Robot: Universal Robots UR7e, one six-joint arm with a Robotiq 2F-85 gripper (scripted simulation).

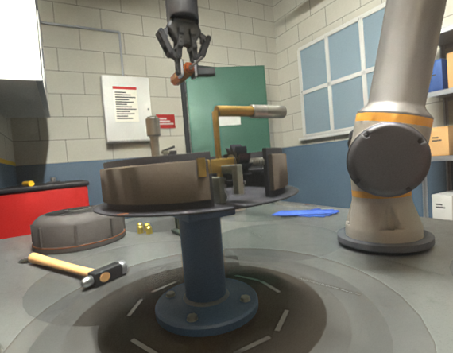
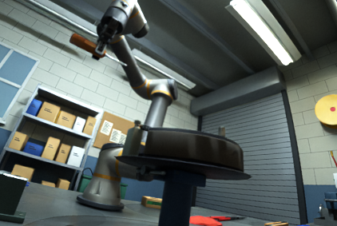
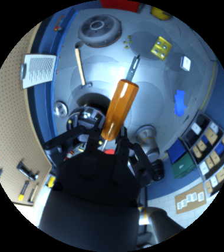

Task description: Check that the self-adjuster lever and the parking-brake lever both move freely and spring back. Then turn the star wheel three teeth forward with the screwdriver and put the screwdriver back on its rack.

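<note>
The screwdriver hangs high above the brake assembly, well clear of it. It has an orange handle and a thin metal shaft. The brake assembly sits on a blue pedestal at the middle of the table. A yellow lever with a grey grip rises from its far side. The star wheel is a dark toothed part behind the brake shoe. My gripper is up near the top of the scene, closed on the screwdriver at the handle's shaft end.
Behind the work stand a block wall, a green door and a red cabinet. A brake drum and a hammer lie on the table's left. The arm's base stands on the right, next to a blue cloth.
</note>
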